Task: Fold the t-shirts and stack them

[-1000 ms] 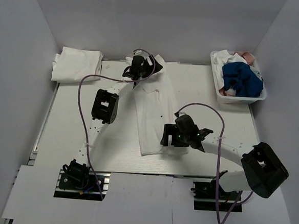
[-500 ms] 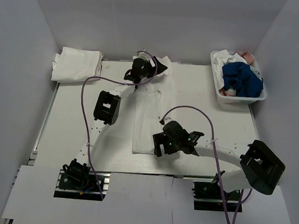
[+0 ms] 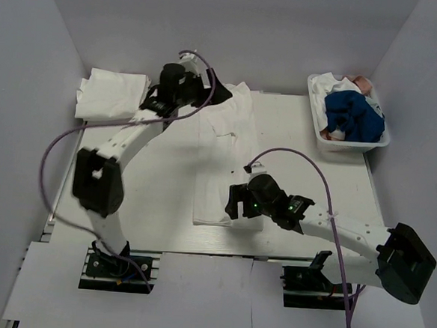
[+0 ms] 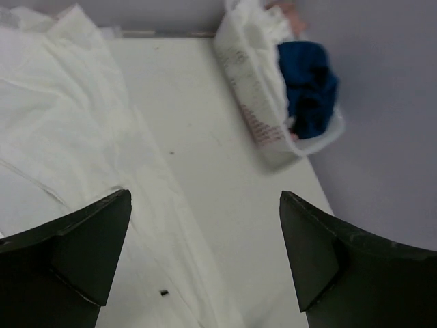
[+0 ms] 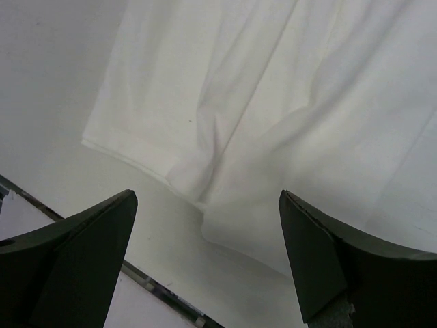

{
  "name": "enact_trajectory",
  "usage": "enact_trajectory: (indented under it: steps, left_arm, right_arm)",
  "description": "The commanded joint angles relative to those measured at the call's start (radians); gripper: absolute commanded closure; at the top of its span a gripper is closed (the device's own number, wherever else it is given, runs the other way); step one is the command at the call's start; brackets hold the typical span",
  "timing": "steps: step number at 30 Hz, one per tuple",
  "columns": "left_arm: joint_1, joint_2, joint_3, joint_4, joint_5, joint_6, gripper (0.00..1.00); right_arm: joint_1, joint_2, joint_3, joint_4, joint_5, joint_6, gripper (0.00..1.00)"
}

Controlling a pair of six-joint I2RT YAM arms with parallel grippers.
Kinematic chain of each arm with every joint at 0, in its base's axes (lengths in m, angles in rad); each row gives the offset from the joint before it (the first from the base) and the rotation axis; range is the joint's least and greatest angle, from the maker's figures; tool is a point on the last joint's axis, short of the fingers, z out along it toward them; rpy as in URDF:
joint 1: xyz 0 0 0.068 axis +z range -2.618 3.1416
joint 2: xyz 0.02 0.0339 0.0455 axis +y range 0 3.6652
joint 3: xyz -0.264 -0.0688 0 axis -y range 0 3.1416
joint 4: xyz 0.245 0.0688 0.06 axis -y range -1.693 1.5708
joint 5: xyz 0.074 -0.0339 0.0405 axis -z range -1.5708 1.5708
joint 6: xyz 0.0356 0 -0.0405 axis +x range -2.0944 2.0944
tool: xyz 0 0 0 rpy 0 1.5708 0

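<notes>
Two claws in view, both with jaws spread wide and nothing between them.

Left claw (image 3: 219, 95): reaches over the far edge of the bench (image 3: 163, 205), at the far end of the long t-shirt (image 3: 223, 157). In my left wrist view the left claw (image 4: 205, 197) is empty. White cloth of the long t-shirt (image 4: 61, 123) fills the left of that view and bare bench the middle. I cannot tell whether a fingertip touches the cloth.

Right claw (image 3: 233, 202): sits at the near end of the same shirt, close to the near edge of the bench. In my right wrist view the right claw (image 5: 207, 195) frames the near hem of the long t-shirt (image 5: 205, 102). Two layers show there, one lapping over the other. The hem stops just short of the bench's near edge. The claw holds no cloth.

Long t-shirt: white, laid as a narrow strip down the middle of the bench, running from the far edge toward the near edge, creased along its length.

Folded t-shirt (image 3: 111, 95): white, a flat bundle at the far left corner, well apart from both claws.

Basket (image 3: 370, 143): white, at the far right corner, heaped with white fabric and a blue cloth (image 3: 353, 117). My left wrist view shows the basket (image 4: 252, 116) and blue cloth (image 4: 311, 96) at upper right.
</notes>
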Motion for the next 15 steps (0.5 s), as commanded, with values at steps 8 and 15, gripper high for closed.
enact_trajectory:
  steps: [8,15]
  left_arm:
    - [-0.061,-0.559,-0.833,-0.091,-0.014,-0.098,0.01]
    - [-0.130,-0.650,-1.061,-0.184,0.061,-0.157,0.01]
  right_arm:
    - [-0.067,-0.184,-0.165,0.045,0.047,0.096,0.10]
    - [-0.116,-0.196,-0.230,-0.012,-0.037,0.148,0.10]
